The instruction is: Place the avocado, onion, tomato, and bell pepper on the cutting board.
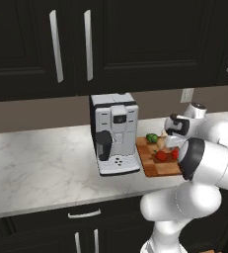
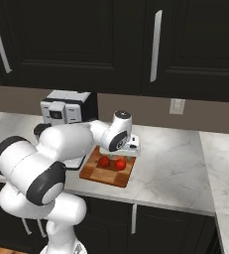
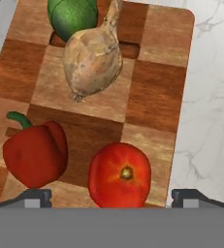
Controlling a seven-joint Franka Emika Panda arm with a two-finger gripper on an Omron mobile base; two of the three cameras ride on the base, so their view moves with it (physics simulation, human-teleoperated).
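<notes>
The cutting board point(image 3: 152, 72) carries all four vegetables. The green avocado point(image 3: 72, 17) lies at its far end by the handle slot, touching the tan onion point(image 3: 94, 58). At the near end sit the dark red bell pepper point(image 3: 36, 152) with a green stem and, to its right, the bright tomato point(image 3: 119, 175). My gripper point(image 3: 112, 198) hovers open just above the tomato, fingertips point(image 3: 33, 197) wide apart and clear of it. From the left base view the gripper point(image 1: 173, 143) is over the board point(image 1: 155, 168), near the avocado point(image 1: 152, 138), pepper point(image 1: 161, 155) and tomato point(image 1: 175, 153).
A coffee machine point(image 1: 114, 133) stands right beside the board's left edge. Marble counter point(image 2: 170, 158) stretches to the right of the board point(image 2: 93, 173). Dark cabinets hang above, and an outlet point(image 2: 177, 105) is on the back wall.
</notes>
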